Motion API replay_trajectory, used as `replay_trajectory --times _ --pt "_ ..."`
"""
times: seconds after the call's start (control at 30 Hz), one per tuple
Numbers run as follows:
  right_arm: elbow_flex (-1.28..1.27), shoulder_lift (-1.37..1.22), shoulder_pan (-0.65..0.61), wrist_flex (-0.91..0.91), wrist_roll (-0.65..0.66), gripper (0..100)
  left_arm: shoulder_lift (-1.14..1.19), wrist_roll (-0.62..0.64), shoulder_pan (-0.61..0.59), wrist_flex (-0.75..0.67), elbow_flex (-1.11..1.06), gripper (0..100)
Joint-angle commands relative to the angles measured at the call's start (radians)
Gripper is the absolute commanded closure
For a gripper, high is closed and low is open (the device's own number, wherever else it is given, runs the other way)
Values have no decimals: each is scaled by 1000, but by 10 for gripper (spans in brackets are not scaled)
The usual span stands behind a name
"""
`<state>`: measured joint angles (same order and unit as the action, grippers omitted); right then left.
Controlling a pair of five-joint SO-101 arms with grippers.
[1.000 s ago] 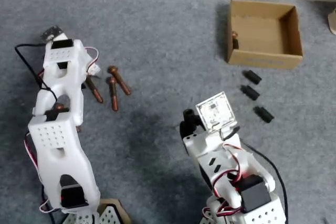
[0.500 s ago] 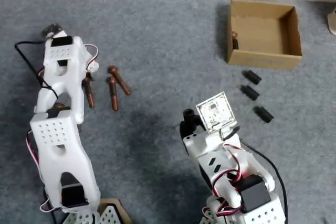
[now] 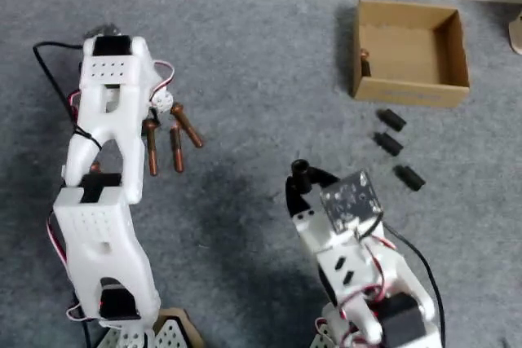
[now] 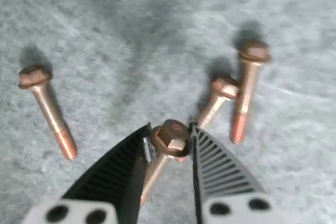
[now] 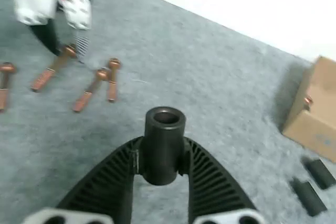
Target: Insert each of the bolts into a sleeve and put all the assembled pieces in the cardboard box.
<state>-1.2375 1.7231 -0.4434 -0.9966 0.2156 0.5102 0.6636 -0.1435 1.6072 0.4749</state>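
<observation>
My left gripper (image 4: 169, 134) is shut on a copper bolt (image 4: 157, 167) just under its head, held above the grey carpet. In the high view this bolt (image 3: 151, 148) hangs at the arm's tip beside two loose bolts (image 3: 176, 146) (image 3: 187, 125). Upright between the fingers of my right gripper (image 5: 163, 155) stands a black sleeve (image 5: 165, 127), bore up, with the gripper shut on it; the high view puts that sleeve (image 3: 300, 172) near the table's middle. The cardboard box (image 3: 408, 94) at the back right holds one assembled piece (image 3: 364, 61).
Three loose black sleeves (image 3: 391, 119) (image 3: 388, 143) (image 3: 409, 177) lie in a row in front of the box. A further bolt (image 4: 47, 109) lies apart from the pair (image 4: 218, 98) (image 4: 245, 90). Open carpet separates the two arms.
The left gripper has come up off the carpet with the bolt and shifted right, toward the loose pair. The right arm has lifted its sleeve slightly, staying in nearly the same place.
</observation>
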Motion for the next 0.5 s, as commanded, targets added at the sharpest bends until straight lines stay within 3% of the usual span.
replay_trajectory --times 0.0,0.13,0.47 --pt "-117 16 53 193 17 995 -119 0 53 9 48 995" --pt "-249 16 53 340 17 995 -166 2 94 5 48 995" --pt "-312 13 -19 348 9 995 -341 6 166 -31 19 995"
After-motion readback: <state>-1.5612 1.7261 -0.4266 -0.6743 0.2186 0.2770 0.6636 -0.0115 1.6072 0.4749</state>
